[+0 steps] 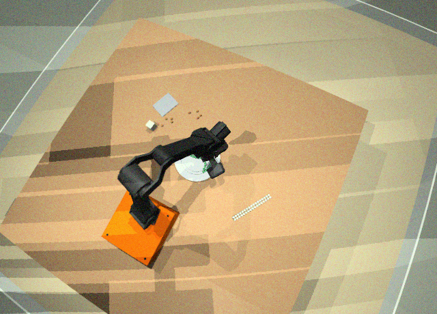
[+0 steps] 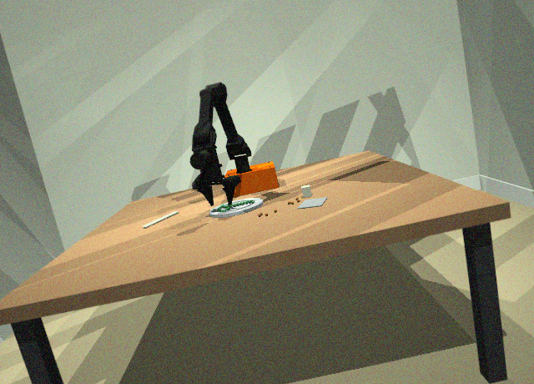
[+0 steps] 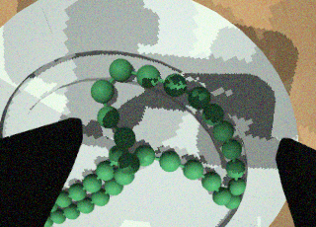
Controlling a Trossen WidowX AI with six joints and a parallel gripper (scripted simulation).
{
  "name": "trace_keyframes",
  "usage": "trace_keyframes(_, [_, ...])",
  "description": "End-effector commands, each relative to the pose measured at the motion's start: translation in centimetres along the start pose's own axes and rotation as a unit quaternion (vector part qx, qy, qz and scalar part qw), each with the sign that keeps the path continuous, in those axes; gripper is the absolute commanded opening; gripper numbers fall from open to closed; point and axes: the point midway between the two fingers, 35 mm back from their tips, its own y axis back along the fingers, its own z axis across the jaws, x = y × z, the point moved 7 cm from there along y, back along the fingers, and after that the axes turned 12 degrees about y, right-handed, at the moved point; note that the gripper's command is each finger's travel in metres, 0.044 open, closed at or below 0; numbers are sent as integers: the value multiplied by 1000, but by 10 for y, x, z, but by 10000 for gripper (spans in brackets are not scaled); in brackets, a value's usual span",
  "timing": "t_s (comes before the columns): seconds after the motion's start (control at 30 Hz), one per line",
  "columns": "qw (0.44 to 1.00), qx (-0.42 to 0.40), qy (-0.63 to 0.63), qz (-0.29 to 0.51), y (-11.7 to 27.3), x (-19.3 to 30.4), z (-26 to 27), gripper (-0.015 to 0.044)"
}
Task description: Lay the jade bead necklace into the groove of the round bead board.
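Observation:
The jade bead necklace (image 1: 204,167) (image 3: 170,160) lies bunched on the round white bead board (image 1: 186,175) (image 2: 224,214) (image 3: 197,20). In the wrist view an arc of green beads at upper right follows the groove between its two curved lines. The other beads lie inside the ring: one strand bends inward and meets a cross strand, and a doubled strand runs to lower left, partly hidden by the left finger. My gripper (image 2: 220,204) (image 3: 183,140) is open, pointing down low over the board. Its fingers stand either side of the bead arc, with nothing held.
A pale double-row beaded strip (image 1: 251,207) (image 2: 160,219) lies beyond the board. On the opposite side are a grey tile (image 1: 165,104) (image 2: 312,202), a small white block (image 1: 151,124) (image 2: 306,190) and several small brown beads (image 1: 171,119) (image 2: 259,214). The arm stands on an orange base (image 1: 130,244) (image 2: 260,179).

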Motion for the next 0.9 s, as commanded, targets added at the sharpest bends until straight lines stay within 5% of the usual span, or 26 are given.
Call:
trace_keyframes(0.0, [990,-2,142,-10,19,-6,20,387])
trace_keyframes(0.87, [979,-2,204,-14,2,-9,28,228])
